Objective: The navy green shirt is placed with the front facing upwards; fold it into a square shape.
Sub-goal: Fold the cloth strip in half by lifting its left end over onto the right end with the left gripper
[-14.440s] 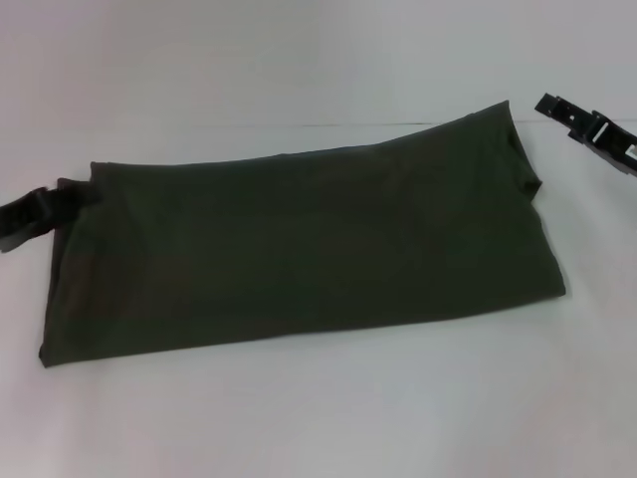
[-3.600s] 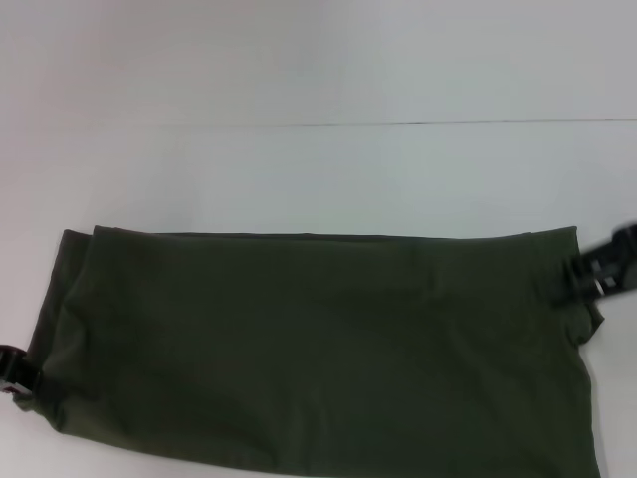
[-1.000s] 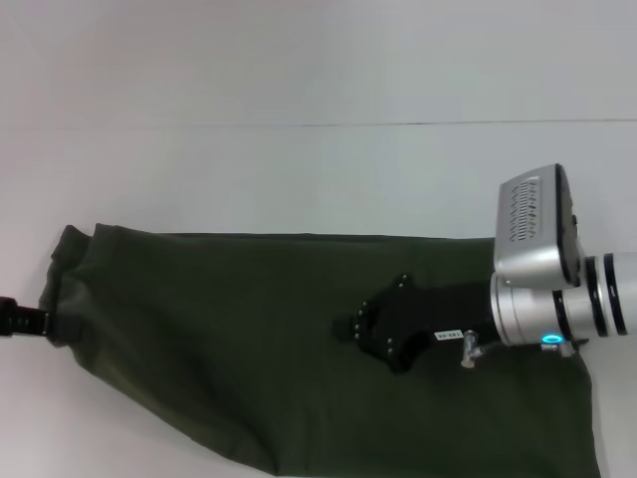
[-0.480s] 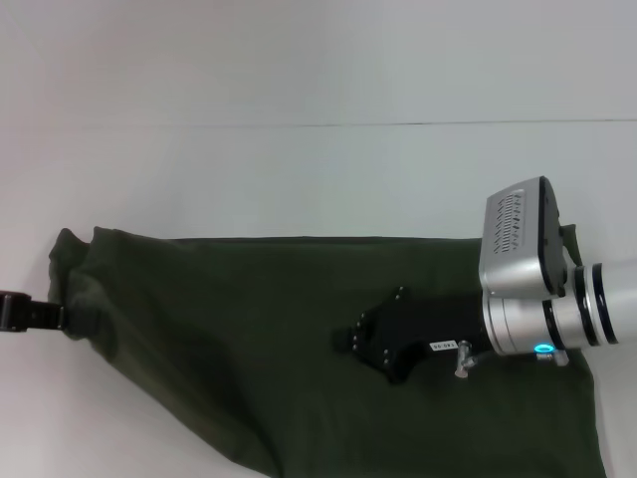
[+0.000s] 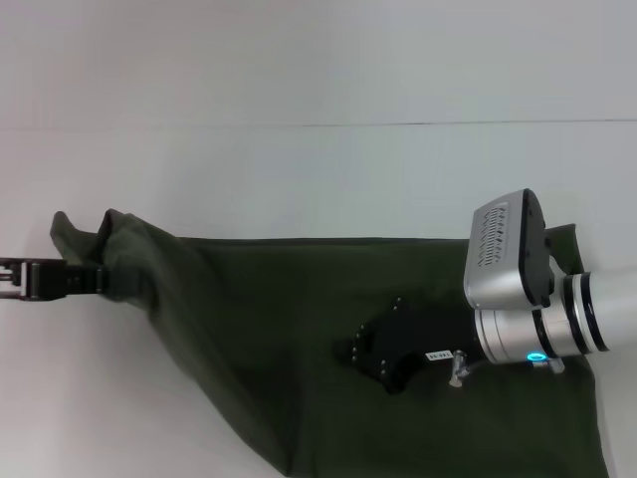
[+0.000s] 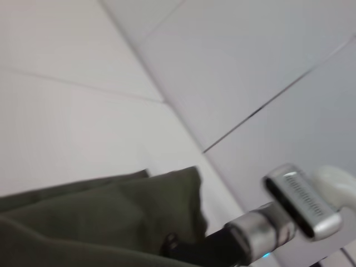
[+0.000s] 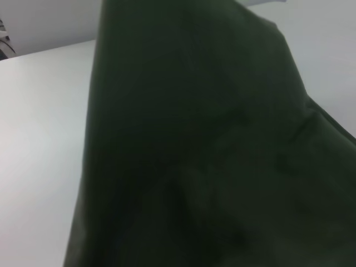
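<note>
Left hand (image 5: 95,279) is clamped on the navy green shirt (image 5: 299,339) at its left end, lifting it for your fold; right hand (image 5: 370,354) pins mid-cloth to the desk (image 5: 299,169), grip state cannot be told

There was one navy green shirt (image 5: 279,329), a single dark olive garment with its plain side up, spread along the near edge of one white table (image 5: 318,179). Two grippers were in view: the left gripper (image 5: 85,279) at the shirt's left end, clamped on a lifted fold, and the right gripper (image 5: 373,354) resting on the cloth toward the right
</note>
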Robot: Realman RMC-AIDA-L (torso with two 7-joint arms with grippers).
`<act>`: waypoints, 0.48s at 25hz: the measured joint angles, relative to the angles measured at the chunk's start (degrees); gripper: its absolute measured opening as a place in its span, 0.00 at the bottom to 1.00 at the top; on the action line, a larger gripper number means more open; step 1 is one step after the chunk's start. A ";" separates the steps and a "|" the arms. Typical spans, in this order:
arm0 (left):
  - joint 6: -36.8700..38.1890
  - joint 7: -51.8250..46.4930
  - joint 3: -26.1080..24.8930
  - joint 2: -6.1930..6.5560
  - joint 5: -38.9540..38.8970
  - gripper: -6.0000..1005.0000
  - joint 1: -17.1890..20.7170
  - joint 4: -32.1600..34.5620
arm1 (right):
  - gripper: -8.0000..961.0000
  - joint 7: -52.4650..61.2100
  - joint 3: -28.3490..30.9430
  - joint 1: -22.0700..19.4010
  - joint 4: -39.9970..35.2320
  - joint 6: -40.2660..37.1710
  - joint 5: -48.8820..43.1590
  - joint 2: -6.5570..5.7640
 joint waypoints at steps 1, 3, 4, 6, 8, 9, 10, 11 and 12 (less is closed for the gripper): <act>0.05 0.59 0.06 -0.22 -1.01 0.04 -0.07 -0.77 | 0.01 -0.08 -0.01 0.13 0.23 0.23 0.00 0.01; 0.06 1.47 0.48 -0.72 -2.55 0.04 -0.24 -1.95 | 0.01 -0.75 -0.03 0.29 0.59 0.47 0.21 0.08; 0.00 1.86 0.91 -1.01 -3.40 0.04 -0.33 -2.53 | 0.01 -1.17 -0.03 0.34 0.81 0.57 0.56 0.12; -0.38 2.59 2.18 -1.63 -5.33 0.04 -0.50 -3.74 | 0.02 -2.17 -0.04 0.66 1.70 0.86 1.58 0.15; -0.74 3.07 2.79 -2.09 -6.36 0.04 -0.71 -4.62 | 0.02 -2.64 -0.04 1.14 2.62 1.47 2.03 0.12; -0.98 3.37 2.92 -2.35 -6.81 0.04 -0.89 -5.05 | 0.02 -2.71 -0.04 1.39 3.09 1.91 2.06 0.10; -1.23 3.66 2.96 -2.56 -7.11 0.04 -1.18 -5.45 | 0.02 -2.73 -0.04 1.59 3.37 2.19 2.07 0.08; -1.51 3.84 3.00 -2.73 -7.27 0.04 -1.36 -5.91 | 0.03 -2.75 -0.29 1.76 3.80 2.61 2.06 0.08; -1.83 3.99 3.01 -2.86 -7.41 0.04 -1.59 -6.38 | 0.03 -2.75 -0.29 1.76 3.80 2.61 2.06 0.08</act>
